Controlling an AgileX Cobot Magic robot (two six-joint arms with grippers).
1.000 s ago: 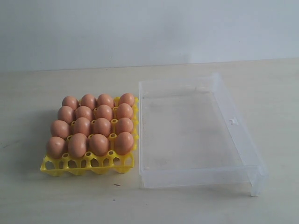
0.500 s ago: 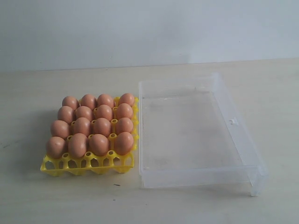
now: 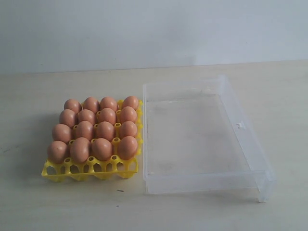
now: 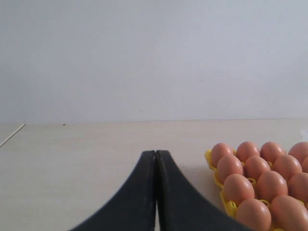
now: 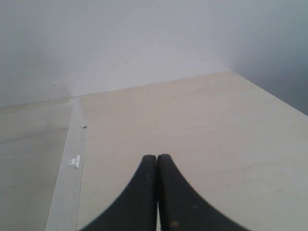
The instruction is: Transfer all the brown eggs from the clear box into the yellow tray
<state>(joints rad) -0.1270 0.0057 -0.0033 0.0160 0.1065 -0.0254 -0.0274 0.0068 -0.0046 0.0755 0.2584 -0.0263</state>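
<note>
1. Brown eggs (image 3: 96, 127) all sit in the yellow tray (image 3: 91, 169), sixteen of them in four rows of four. The row of cups nearest to the exterior camera shows only its open yellow rings.
2. The tray stands on the pale table (image 3: 48, 207), on the left side. The clear box (image 3: 207, 184) stands just beside it on the right, and their sides are nearly touching.
3. The box is bigger than the tray and reaches farther back. A small white latch (image 3: 240, 125) is on its right wall.
4. The left gripper (image 4: 156, 159) has its two black fingers pressed together with nothing between them. The eggs lie ahead of it, off to one side, and it does not touch them.
5. The right gripper (image 5: 157, 161) is closed in the same way and holds nothing. One wall of the box runs near it.
6. Behind everything, a plain light wall (image 3: 144, 33) closes the scene.
</note>
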